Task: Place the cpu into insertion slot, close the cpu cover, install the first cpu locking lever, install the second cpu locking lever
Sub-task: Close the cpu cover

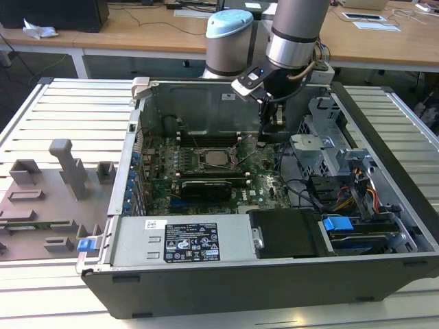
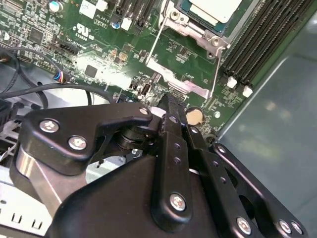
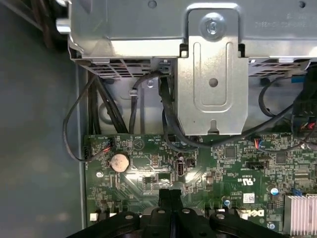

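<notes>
— What is the robot looking like?
— At the upper centre of the exterior view, the arm point(image 1: 296, 31) is showing silvery-grey tube segments, with a pale blue cap point(image 1: 230, 24) covering one joint.
— And the gripper?
— In the second wrist view, the gripper point(image 2: 171, 101) is showing matte black linkages studded with silver screws point(image 2: 178, 201).

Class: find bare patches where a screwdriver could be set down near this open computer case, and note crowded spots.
Free: slatted table behind the grey fixture tray, at the exterior view's left of the case; also at the case's right. Crowded: inside the case.
</notes>
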Robot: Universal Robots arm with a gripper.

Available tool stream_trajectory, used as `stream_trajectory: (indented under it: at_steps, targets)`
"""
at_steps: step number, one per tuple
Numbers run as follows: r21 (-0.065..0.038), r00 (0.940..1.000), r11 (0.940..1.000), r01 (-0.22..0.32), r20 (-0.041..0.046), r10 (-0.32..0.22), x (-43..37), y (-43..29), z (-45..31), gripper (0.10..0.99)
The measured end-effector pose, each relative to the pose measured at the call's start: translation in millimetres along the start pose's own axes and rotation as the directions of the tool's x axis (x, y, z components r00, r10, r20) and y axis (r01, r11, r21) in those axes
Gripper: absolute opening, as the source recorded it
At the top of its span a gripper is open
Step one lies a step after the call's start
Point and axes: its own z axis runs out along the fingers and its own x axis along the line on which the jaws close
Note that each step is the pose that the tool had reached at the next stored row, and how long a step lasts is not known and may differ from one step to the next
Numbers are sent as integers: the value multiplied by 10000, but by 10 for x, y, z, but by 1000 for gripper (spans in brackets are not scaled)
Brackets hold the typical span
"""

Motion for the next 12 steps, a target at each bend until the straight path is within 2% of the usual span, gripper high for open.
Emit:
stream_trajectory:
  at_steps: [4,8,12]
  targets:
    - [1,10000,10000,0,1,0,1,-20,62,106]
    - [0,10000,10000,1,0,-1,-2,-148,73,106]
    - [0,10000,10000,-1,0,1,-2,-205,76,106]
